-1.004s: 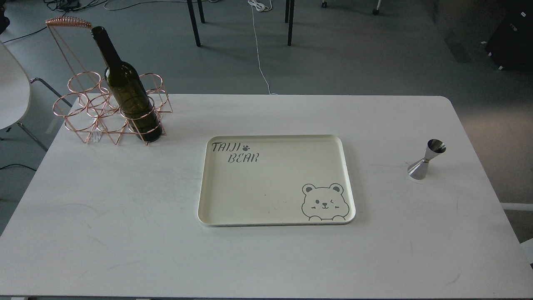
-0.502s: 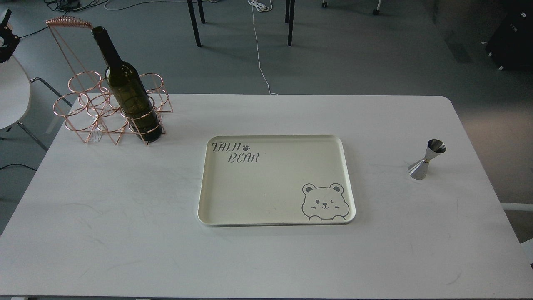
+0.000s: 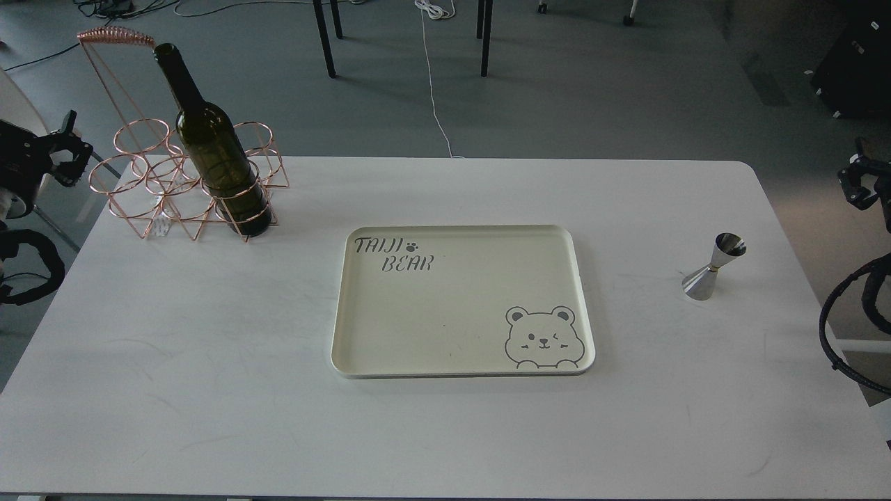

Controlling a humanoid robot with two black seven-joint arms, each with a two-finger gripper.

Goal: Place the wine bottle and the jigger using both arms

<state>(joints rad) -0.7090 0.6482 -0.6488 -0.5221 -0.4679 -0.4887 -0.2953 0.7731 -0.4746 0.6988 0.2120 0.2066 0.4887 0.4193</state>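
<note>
The wine bottle [image 3: 217, 163], dark olive-green with no label, stands upright in the front right ring of a copper wire rack [image 3: 143, 182] at the table's far left. The jigger [image 3: 714, 267], small and silver, stands upright on the table at the right. My left gripper [image 3: 75, 149] is at the left edge, left of the rack and apart from it, with its fingers spread and empty. My right gripper [image 3: 855, 182] is at the right edge, beyond and right of the jigger. It is dark and partly cut off by the edge of the view.
A cream tray [image 3: 348, 306] with a bear drawing and "TAIJI BEAR" lettering lies in the middle of the white table [image 3: 209, 390]. The rack has a tall handle [image 3: 115, 36]. Black cable loops hang at both edges. Chair legs stand on the floor beyond.
Both arms have come into view: the left gripper moved down and right toward the rack, and the right gripper appeared at the right edge. Bottle, jigger and tray have not moved.
</note>
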